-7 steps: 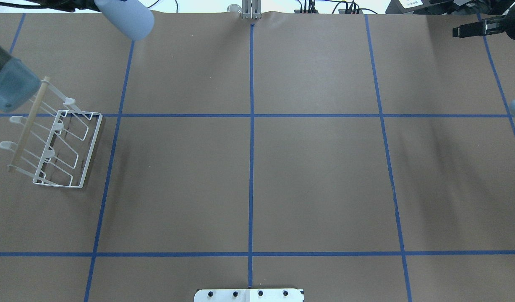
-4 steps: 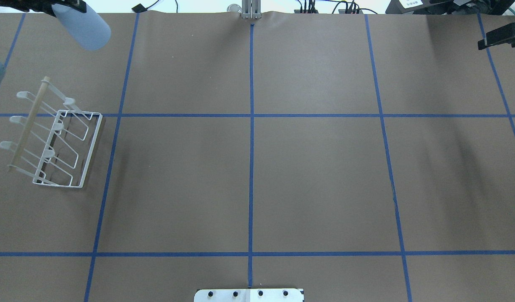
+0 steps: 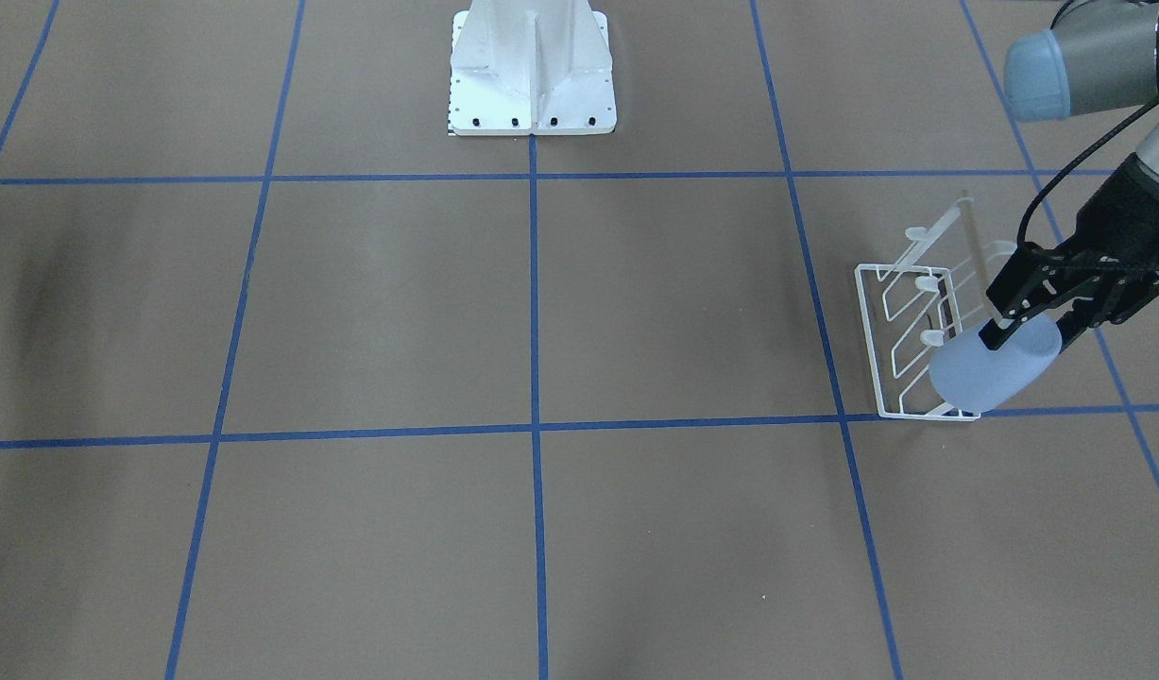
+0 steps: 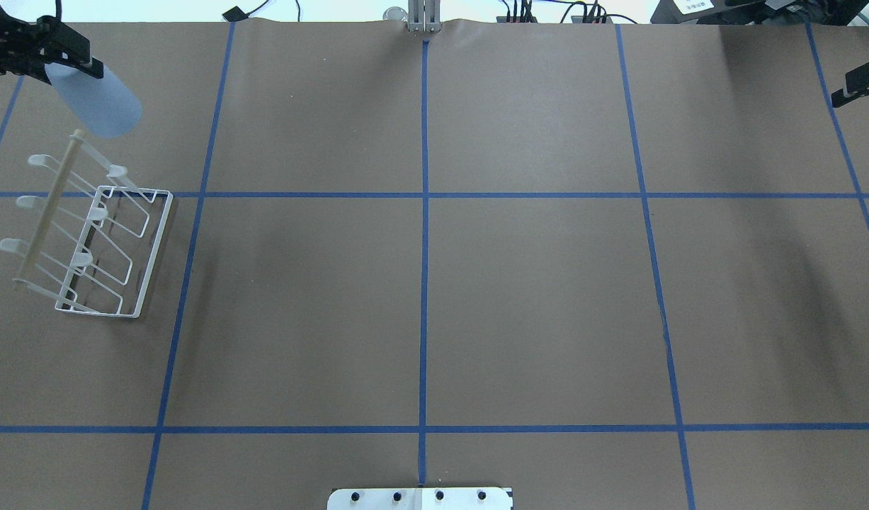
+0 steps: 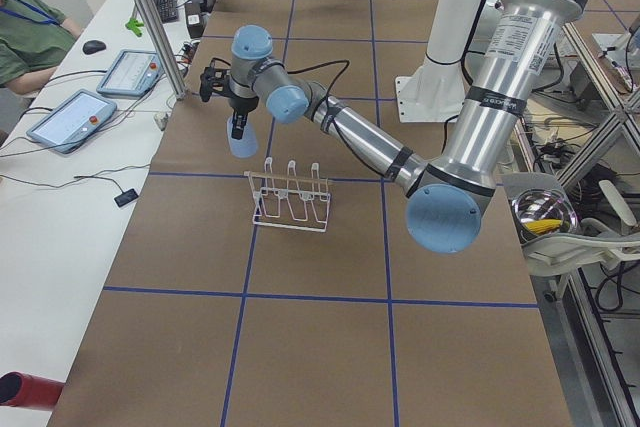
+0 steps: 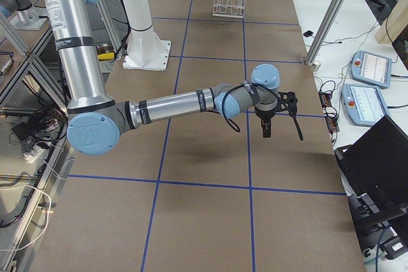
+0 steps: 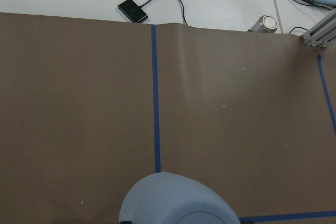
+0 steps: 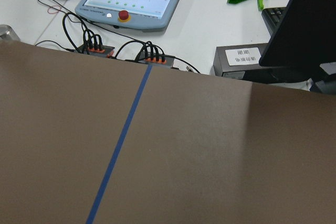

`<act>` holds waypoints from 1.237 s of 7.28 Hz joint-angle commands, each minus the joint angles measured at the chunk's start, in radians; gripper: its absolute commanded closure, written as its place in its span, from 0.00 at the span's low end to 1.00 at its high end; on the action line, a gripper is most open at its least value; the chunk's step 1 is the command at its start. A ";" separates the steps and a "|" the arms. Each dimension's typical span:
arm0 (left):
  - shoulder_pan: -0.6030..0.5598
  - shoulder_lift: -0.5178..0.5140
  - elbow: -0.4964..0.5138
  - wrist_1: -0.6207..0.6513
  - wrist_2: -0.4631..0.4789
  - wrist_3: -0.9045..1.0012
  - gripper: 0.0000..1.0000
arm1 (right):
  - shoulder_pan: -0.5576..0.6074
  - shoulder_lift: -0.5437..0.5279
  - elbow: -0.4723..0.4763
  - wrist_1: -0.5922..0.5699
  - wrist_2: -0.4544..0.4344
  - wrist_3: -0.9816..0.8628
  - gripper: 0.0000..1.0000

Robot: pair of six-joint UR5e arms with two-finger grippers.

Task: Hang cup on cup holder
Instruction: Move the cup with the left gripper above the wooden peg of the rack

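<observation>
At the far left corner of the tabletop [image 4: 533,304], the left claw [image 3: 1031,337] is closed on one end of the cup [image 4: 98,106] and holds it in the air. The cup lies tilted, and its free end points away from the claw and down towards the rack [image 4: 158,244]. In the overhead view that free end sits just beyond the far tip of the rod [image 4: 48,209]. The left side view shows the cup off that end of the rack, higher than the prongs [image 4: 115,170] and touching none of them. The rack stands on the tabletop's left side, a little nearer the robot than the cup, with its frame flat on the brown paper and the rod running along its top. Blue tape lines [image 4: 423,248] divide the tabletop into squares, and the white base plate [image 4: 420,498] sits at the middle of the near edge. Far to the right, the right claw [image 6: 266,135] hangs above the tabletop's far right corner, pointing down with nothing in it. Its jaws are wide open.
</observation>
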 commanded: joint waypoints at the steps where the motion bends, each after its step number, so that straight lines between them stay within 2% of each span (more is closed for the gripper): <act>1: 0.014 0.039 -0.040 0.025 0.000 0.001 1.00 | 0.001 -0.016 0.000 -0.004 0.003 0.000 0.00; 9: 0.073 0.076 -0.030 0.025 0.002 0.002 1.00 | -0.001 -0.037 0.000 -0.002 0.000 -0.002 0.00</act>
